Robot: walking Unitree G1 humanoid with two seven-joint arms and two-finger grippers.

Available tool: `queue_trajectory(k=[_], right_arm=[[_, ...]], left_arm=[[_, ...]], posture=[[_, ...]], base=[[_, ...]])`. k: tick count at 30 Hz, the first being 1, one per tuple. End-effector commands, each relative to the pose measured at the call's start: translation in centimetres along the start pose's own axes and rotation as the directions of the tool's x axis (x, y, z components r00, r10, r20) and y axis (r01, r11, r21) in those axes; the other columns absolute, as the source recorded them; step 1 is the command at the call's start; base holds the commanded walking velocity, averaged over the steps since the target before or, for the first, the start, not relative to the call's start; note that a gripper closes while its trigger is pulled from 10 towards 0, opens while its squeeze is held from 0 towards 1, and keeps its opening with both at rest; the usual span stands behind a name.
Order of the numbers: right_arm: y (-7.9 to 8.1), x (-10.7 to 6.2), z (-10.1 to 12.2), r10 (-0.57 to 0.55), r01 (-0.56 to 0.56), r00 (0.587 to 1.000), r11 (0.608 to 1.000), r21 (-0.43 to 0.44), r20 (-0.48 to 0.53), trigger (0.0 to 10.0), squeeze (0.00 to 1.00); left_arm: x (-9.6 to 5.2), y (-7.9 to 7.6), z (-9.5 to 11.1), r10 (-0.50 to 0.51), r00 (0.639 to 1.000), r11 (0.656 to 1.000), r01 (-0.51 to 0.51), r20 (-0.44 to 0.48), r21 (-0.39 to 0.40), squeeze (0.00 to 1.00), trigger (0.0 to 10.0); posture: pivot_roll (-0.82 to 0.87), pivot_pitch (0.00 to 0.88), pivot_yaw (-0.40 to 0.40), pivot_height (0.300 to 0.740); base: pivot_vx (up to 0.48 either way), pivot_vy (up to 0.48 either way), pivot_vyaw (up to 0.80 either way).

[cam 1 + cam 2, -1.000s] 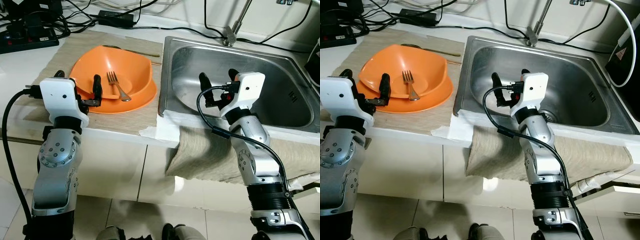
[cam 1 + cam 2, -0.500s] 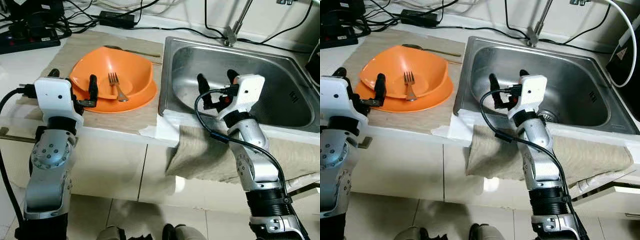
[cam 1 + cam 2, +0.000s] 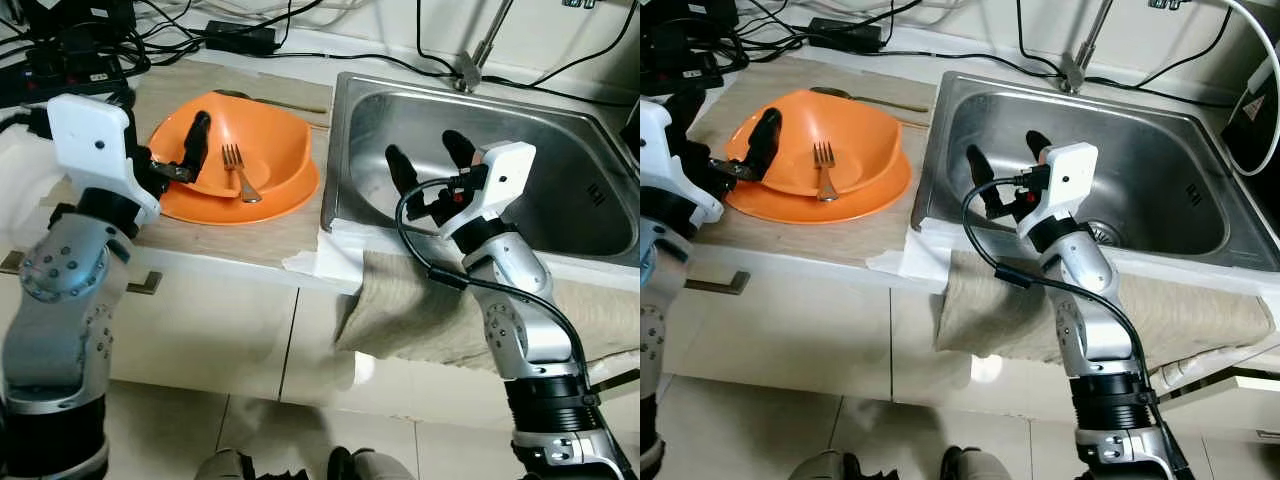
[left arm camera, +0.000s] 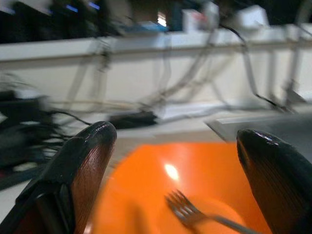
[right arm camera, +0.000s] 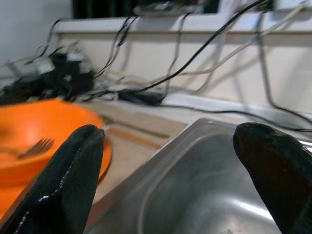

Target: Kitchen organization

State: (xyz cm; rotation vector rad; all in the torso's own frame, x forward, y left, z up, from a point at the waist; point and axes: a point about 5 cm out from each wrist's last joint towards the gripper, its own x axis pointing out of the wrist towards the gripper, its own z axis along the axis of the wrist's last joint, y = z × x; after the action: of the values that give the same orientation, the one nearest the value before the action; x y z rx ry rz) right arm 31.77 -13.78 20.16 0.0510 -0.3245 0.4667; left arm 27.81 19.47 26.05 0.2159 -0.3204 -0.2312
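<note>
Left claw (image 3: 160, 150): fingers spread apart, holding nothing, poised over the near-left rim of the orange bowl (image 3: 262, 140).
Fork (image 3: 236, 171): lying inside the bowl, just ahead of the left claw, tines toward the wall.
Bowl: sits on an orange plate (image 3: 240, 208) on the bench (image 3: 200, 245).
Right claw (image 3: 425, 160): fingers apart, empty, hanging over the steel sink (image 3: 560, 150), whose basin lies straight ahead of it.
Cloth (image 3: 420, 310): draped over the bench edge below the right claw.

Left end effector (image 3: 165, 150) spread over the orange bowl (image 3: 262, 160) — fork (image 3: 238, 173) inside.
</note>
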Motion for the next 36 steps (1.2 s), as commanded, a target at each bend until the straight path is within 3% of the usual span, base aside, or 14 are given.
queue_trajectory(k=[1, 6, 8, 10, 14, 17, 18, 21, 23, 24, 27, 32, 36], right_arm=[[-0.3, 0.0, 0.7, 0.025, -0.025, 1.0, 1.0, -0.006, 0.007, 10.0, 0.0], [-0.6, 0.1, 0.9, 0.07, -0.07, 0.997, 0.998, -0.004, -0.017, 10.0, 0.0], [-0.5, 0.2, 0.9, 0.099, -0.1, 0.994, 0.995, -0.028, -0.036, 10.0, 0.0], [-0.3, 0.2, 1.0, 0.126, -0.127, 0.991, 0.991, -0.031, -0.042, 10.0, 0.0], [-0.2, 0.2, 1.0, 0.134, -0.136, 0.99, 0.99, -0.035, -0.046, 10.0, 0.0], [-0.2, 0.0, 1.0, 0.136, -0.137, 0.99, 0.99, -0.033, -0.047, 10.0, 0.0], [-0.2, -0.2, 1.0, 0.13, -0.132, 0.99, 0.991, -0.032, -0.048, 10.0, 0.0], [-0.3, -0.6, 0.8, 0.114, -0.116, 0.992, 0.993, -0.022, -0.048, 10.0, 0.0], [-0.3, -0.8, 0.8, 0.113, -0.114, 0.992, 0.993, -0.018, -0.049, 10.0, 0.0], [-0.2, -1.1, 0.6, 0.11, -0.111, 0.993, 0.994, -0.005, -0.04, 10.0, 0.0], [-0.1, -1.3, 0.6, 0.112, -0.111, 0.993, 0.994, 0.015, -0.022, 10.0, 0.0], [0.2, -1.5, 0.3, 0.139, -0.138, 0.99, 0.99, 0.013, -0.021, 10.0, 0.0], [0.5, -1.7, 0.1, 0.172, -0.172, 0.985, 0.985, 0.009, -0.021, 10.0, 0.0]], left_arm=[[0.4, -1.4, 0.3, -0.102, 0.995, 0.995, 0.102, 0.001, -0.019, 0.0, 10.0], [1.3, -3.2, -0.6, -0.253, 0.964, 0.967, 0.248, -0.082, -0.062, 0.0, 10.0], [1.8, -3.3, -1.3, -0.267, 0.948, 0.963, 0.256, -0.172, -0.087, 0.0, 10.0], [2.7, -3.1, -1.3, -0.247, 0.943, 0.962, 0.212, -0.222, -0.17, 0.0, 10.0], [3.3, -2.7, -0.7, -0.238, 0.944, 0.963, 0.199, -0.229, -0.18, 0.0, 10.0], [3.1, -2.3, 0.9, -0.257, 0.955, 0.965, 0.245, -0.15, -0.094, 0.0, 10.0], [2.7, -2.1, 1.7, -0.276, 0.958, 0.961, 0.274, -0.079, -0.036, 0.0, 10.0], [1.1, -1.8, 3.2, -0.325, 0.944, 0.946, 0.323, 0.06, 0.03, 0.0, 10.0], [0.6, -1.8, 3.5, -0.334, 0.939, 0.942, 0.332, 0.083, 0.045, 0.0, 10.0], [-0.8, -1.9, 3.6, -0.368, 0.923, 0.929, 0.359, 0.114, 0.092, 0.0, 10.0], [-2.0, -2.2, 3.2, -0.414, 0.905, 0.902, 0.392, 0.1, 0.181, 0.0, 10.0], [-2.5, -3.1, 2.3, -0.447, 0.892, 0.868, 0.414, 0.069, 0.274, 0.0, 10.0], [-2.7, -3.4, 2.0, -0.44, 0.895, 0.873, 0.405, 0.079, 0.271, 0.0, 10.0]], posture=[[-0.08, 0.122, -0.092, 0.74], [-0.07, 0.12, -0.097, 0.74], [-0.07, 0.12, -0.097, 0.74], [-0.08, 0.118, -0.094, 0.74], [-0.08, 0.114, -0.096, 0.74], [-0.09, 0.111, -0.089, 0.74], [-0.1, 0.109, -0.09, 0.74], [-0.1, 0.106, -0.095, 0.74], [-0.1, 0.105, -0.096, 0.74], [-0.09, 0.105, -0.101, 0.74], [-0.09, 0.105, -0.105, 0.74], [-0.08, 0.11, -0.118, 0.74], [-0.08, 0.114, -0.12, 0.74]], base=[[0.0, 0.0, 0.0], [0.0, 0.0, 0.0], [0.0, 0.0, 0.0], [0.0, 0.0, 0.0], [0.0, 0.0, 0.0], [0.0, 0.0, 0.0], [0.0, 0.0, 0.0], [0.0, 0.0, 0.0], [0.0, 0.0, 0.0], [0.0, 0.0, 0.0], [0.0, 0.0, 0.0], [0.0, 0.0, 0.0], [0.0, 0.0, 0.0]])
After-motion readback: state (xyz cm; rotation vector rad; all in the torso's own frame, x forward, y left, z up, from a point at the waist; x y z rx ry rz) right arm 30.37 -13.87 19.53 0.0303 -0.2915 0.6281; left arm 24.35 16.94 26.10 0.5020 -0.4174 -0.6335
